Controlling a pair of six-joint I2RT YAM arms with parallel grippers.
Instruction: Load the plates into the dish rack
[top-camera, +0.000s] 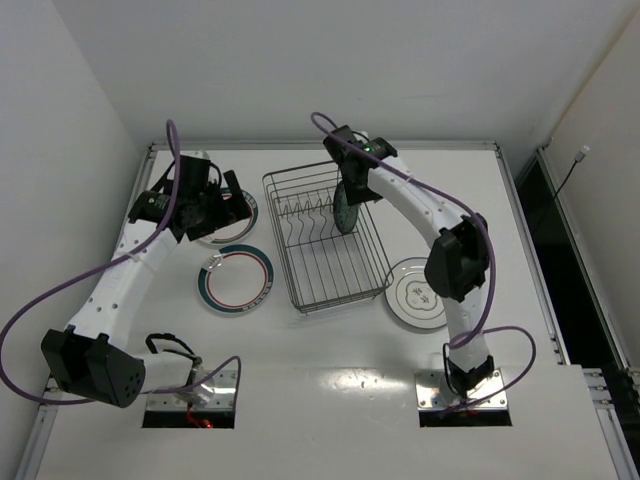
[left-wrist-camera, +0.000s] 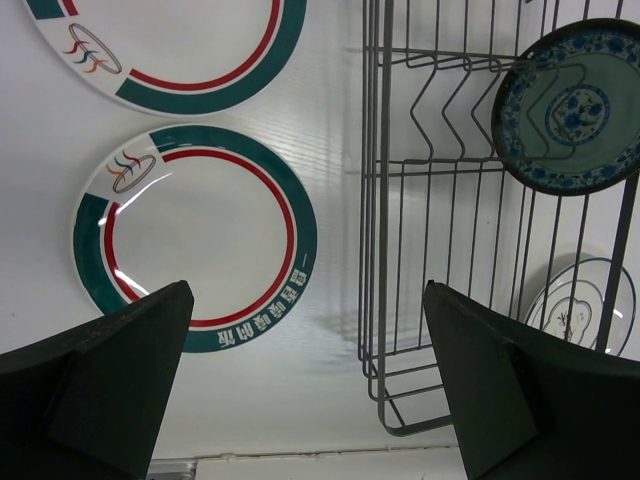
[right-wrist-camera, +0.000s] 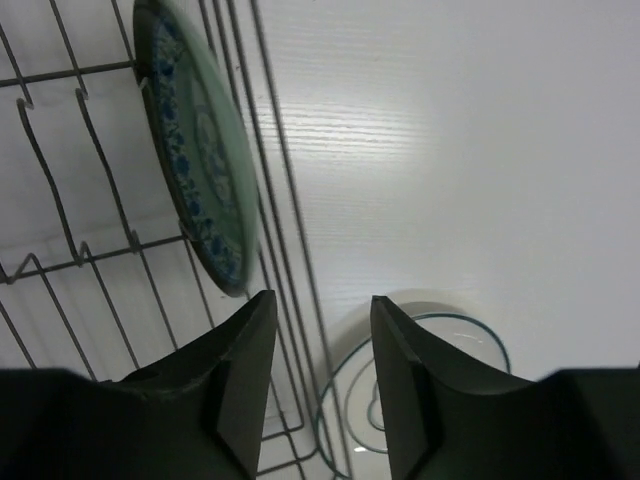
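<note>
Your right claw (right-wrist-camera: 322, 300) is open only by a narrow gap and it holds nothing; through the gap you see wire, the surface below and part of a white plate lying flat. Just in front of its fingertips, the small dark teal patterned round plate (right-wrist-camera: 200, 150) stands on its edge inside the rectangular grey metal wire dish rack (top-camera: 325, 240). The plate is in the far right part of the rack, close beside the right wall. I cannot tell whether the claw's left finger touches the rim of this plate. Outside the rack, on its right side, the larger white round plate with a dark centre motif (top-camera: 418, 293) lies flat on the white tabletop (top-camera: 330, 370).

Your left claw (left-wrist-camera: 308, 290) is opened wide and it is empty. It hangs above the tabletop, to the left of the rack. Below it you see one white round plate with a teal-and-red rim (left-wrist-camera: 195, 235), lying flat. The second plate of the same kind (left-wrist-camera: 170, 45) lies just beside the first, with a small gap between them. Both are outside the rack, near its left wall.
</note>
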